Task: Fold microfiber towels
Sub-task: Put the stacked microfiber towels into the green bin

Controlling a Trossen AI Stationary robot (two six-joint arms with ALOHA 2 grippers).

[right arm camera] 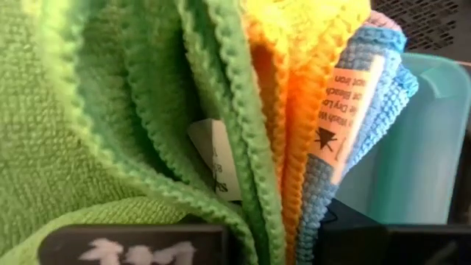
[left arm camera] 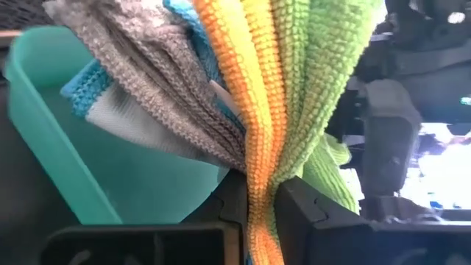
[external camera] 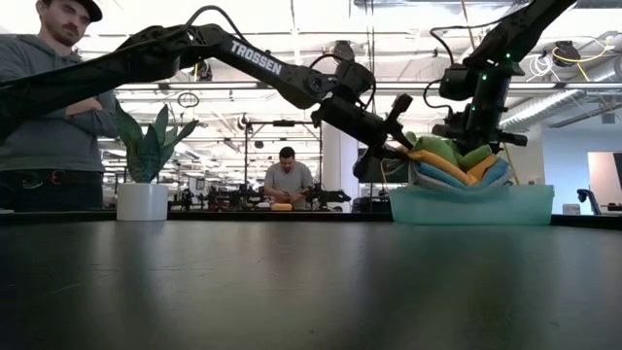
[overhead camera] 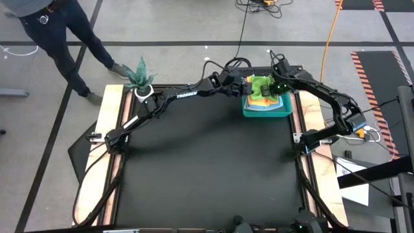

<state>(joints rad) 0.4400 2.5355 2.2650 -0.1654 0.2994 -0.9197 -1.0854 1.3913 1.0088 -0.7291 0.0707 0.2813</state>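
Note:
A teal plastic tray (overhead camera: pixel 251 111) stands at the table's far right and holds a stack of microfiber towels, with the lime green towel (overhead camera: pixel 261 86) on top. Below it lie the yellow-orange towel (external camera: pixel 442 161) and the blue towels (external camera: pixel 457 178). A white-grey towel (left arm camera: pixel 158 88) shows in the left wrist view. My left gripper (overhead camera: pixel 248 87) is at the stack's left side, shut on the yellow-orange towel (left arm camera: pixel 243 110). My right gripper (overhead camera: pixel 278 85) comes from above at the stack's right side, shut on several towel edges. My left gripper pinches an edge of the yellow-orange towel (left arm camera: pixel 259 197) between its two fingers, coming slanting down from the table's left. The lime green towel (left arm camera: pixel 324 88) lies against one finger. The towel still rests in the stack on the tray. My right gripper has the edges of the lime green towel (right arm camera: pixel 254 210), the yellow-orange towel (right arm camera: pixel 291 199) and a light blue towel (right arm camera: pixel 313 206) together between its two fingers, coming from above. Several layers are bunched there. The towels rest on the stack in the tray.
A potted plant (overhead camera: pixel 140 79) stands at the table's far left corner. The black table top (overhead camera: pixel 207 168) lies open in front of the tray. A person (overhead camera: pixel 58 32) stands beyond the far left edge; another person (external camera: pixel 288 181) sits far back in the room.

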